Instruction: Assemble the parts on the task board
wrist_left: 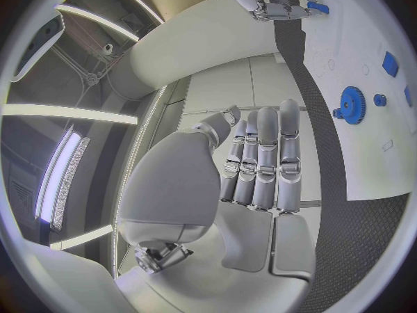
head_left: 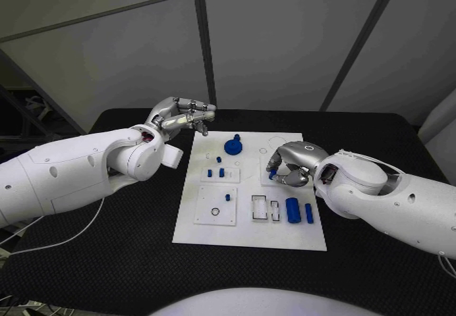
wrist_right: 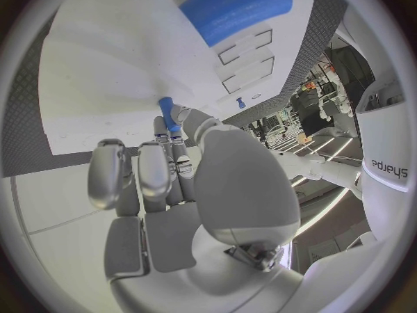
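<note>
The white task board (head_left: 249, 230) lies in the middle of the black table. My right hand (head_left: 290, 164) hovers low over the board's right-centre and pinches a small blue peg (wrist_right: 167, 111) between thumb and finger; the same peg (wrist_left: 317, 7) shows at that hand's tip in the left wrist view. My left hand (head_left: 180, 117) is raised beside the board's far left corner, its fingers (wrist_left: 265, 160) stretched out side by side and holding nothing. A blue gear (head_left: 234, 145) stands on the far part of the board. Two blue cylinders (head_left: 292, 209) lie near the right edge.
Small blue pegs (head_left: 215, 173) stand in a block left of the board's centre. A black ring (head_left: 215, 211) lies on a raised plate at the near left. Rectangular slots (head_left: 259, 207) sit beside the cylinders. Black table (head_left: 114, 263) surrounds the board.
</note>
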